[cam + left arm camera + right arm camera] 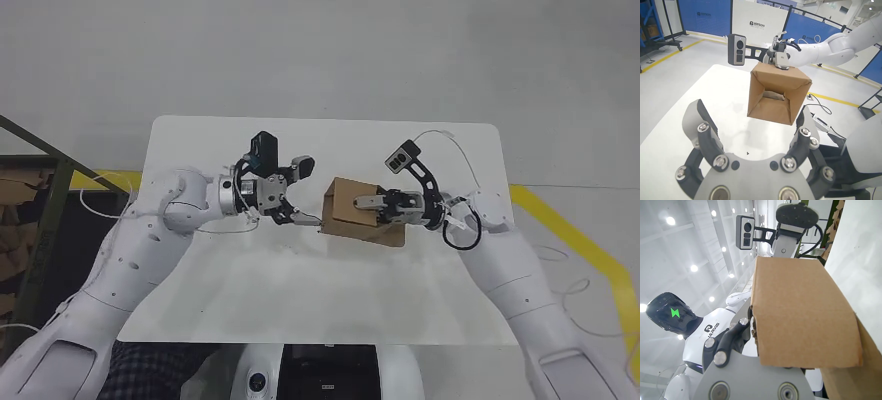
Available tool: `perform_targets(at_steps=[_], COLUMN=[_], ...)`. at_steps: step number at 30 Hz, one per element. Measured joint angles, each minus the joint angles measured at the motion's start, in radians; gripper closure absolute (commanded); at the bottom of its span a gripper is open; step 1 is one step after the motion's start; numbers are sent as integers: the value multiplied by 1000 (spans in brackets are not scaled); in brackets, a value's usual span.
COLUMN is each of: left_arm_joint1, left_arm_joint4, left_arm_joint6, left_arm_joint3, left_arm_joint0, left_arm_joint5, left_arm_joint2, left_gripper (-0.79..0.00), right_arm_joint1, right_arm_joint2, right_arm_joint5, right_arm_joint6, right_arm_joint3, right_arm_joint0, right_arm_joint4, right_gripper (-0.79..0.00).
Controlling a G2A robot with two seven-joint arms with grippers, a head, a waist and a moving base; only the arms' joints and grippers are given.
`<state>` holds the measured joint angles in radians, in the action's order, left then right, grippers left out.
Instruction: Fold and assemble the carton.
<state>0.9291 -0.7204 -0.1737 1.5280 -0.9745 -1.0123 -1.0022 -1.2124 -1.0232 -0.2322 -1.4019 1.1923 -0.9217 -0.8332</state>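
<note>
Left gripper spread wide, empty, facing the half-folded end of the carton; right gripper clamps its top wall. Advice: push the flaps in squarely, right holding firm.

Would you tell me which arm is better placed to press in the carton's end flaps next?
Probably left. The left pincer is open, free and facing the carton, at its partly folded end flaps; the right pincer is shut on it, steadying it.

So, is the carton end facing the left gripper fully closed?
No, the flaps on that end of the carton leave a square hole in the middle.
</note>
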Motion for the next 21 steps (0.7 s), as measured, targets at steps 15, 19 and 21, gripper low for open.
perform_targets(at_steps=[15,19,21], left_arm_joint1=[-70,-83,-85], left_arm_joint4=[-347,-381,-363], left_arm_joint6=[571,607,617], left_arm_joint3=[-107,-135,-146], left_arm_joint0=[96,134,157], left_arm_joint5=[0,0,0], left_arm_joint2=[241,303,336], left_gripper=[-785,-785,-785], right_arm_joint1=[-10,-14,-16], right_arm_joint2=[4,14,18], right_arm_joint5=[-21,-27,-33], right_arm_joint6=[-26,-25,-21], right_arm_joint3=[-36,-31,-28], right_arm_joint0=[15,16,16], right_arm_joint4=[1,11,21], right_gripper=[0,0,0])
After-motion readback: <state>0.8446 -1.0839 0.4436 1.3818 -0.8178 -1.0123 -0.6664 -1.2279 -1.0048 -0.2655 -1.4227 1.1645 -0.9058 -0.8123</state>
